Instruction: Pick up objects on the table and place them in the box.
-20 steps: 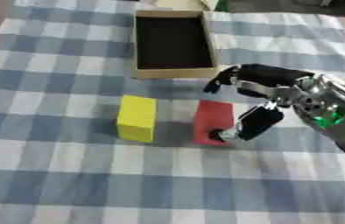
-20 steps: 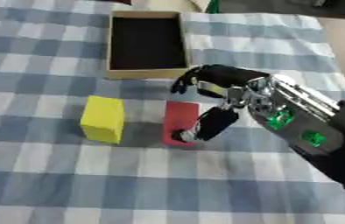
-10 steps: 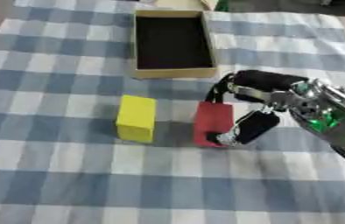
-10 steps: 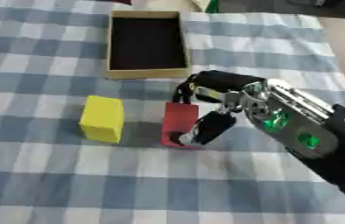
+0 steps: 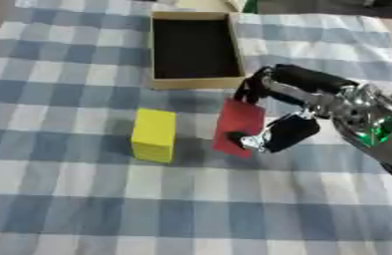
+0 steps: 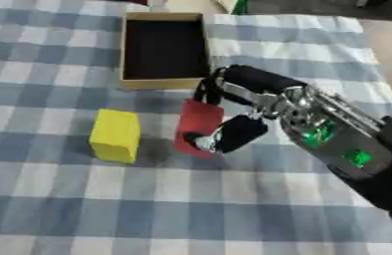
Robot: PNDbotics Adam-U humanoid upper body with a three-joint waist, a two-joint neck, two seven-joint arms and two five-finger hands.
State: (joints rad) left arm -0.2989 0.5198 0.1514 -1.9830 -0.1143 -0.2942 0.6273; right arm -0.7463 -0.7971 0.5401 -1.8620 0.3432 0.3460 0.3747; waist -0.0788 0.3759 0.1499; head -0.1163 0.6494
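Blue-and-white checked cloth (image 5: 51, 199) covers the table. On it the right hand (image 5: 297, 117) has its fingers over the top edge and its thumb against the lower face of a red block (image 5: 239, 127), pinching it; the block tilts. Just to its left stands a yellow block (image 5: 154, 135). Beyond them lies an open cardboard box (image 5: 195, 83), dark inside.

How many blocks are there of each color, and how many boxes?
Yellow block: 1
Red block, held in the right hand: 1
Box, open: 1
Total: 3
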